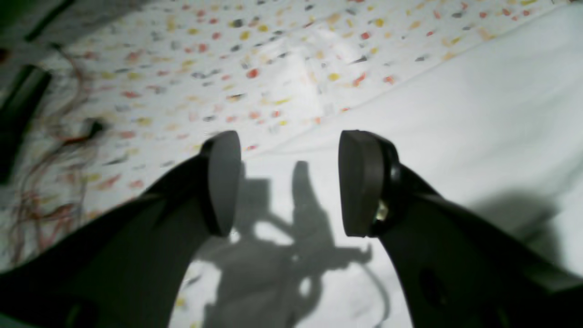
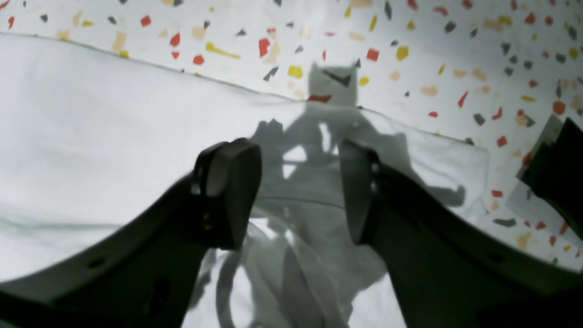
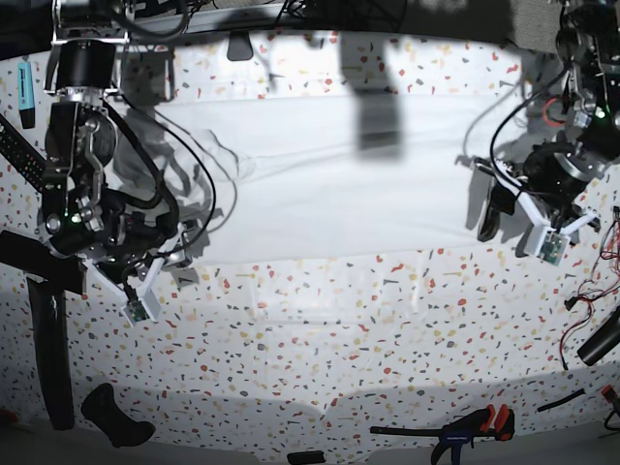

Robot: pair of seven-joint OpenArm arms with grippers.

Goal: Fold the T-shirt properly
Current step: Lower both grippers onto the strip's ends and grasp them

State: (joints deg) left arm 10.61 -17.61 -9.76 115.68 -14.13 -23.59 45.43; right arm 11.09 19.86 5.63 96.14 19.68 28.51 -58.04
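The white T-shirt [image 3: 339, 184] lies spread flat across the far half of the speckled table [image 3: 320, 329], with a bunched sleeve at its left end. My left gripper [image 1: 289, 182] hovers open just inside the shirt's [image 1: 455, 136] edge, with nothing between its dark pads; in the base view it [image 3: 509, 228] is at the shirt's right end. My right gripper [image 2: 296, 191] also hangs open, over wrinkled cloth of the shirt [image 2: 91, 136] near a hem. From the base it [image 3: 179, 254] sits at the shirt's lower left corner.
Red wires [image 1: 45, 182] trail on the table beside the left gripper. A dark object [image 2: 560, 173] stands at the right edge of the right wrist view. A clamp [image 3: 475, 426] lies at the front edge, and black tools [image 3: 48, 339] lie along the left side.
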